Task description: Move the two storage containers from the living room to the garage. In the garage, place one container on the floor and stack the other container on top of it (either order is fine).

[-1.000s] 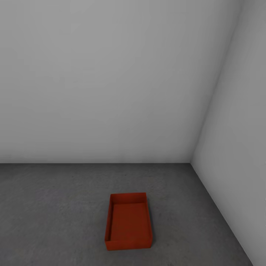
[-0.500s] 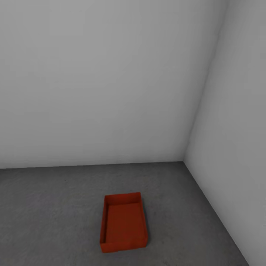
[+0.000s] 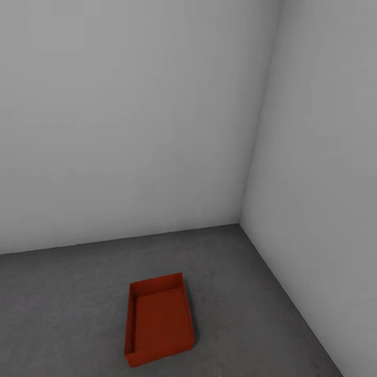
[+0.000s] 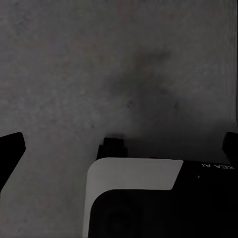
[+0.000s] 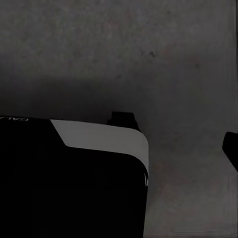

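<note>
my view has swung right, sliding the one bin left on the garage floor near the corner; both grippers hang spread, empty, so i'm turning to fetch the second.

Two plain white walls meet at a corner.
</note>
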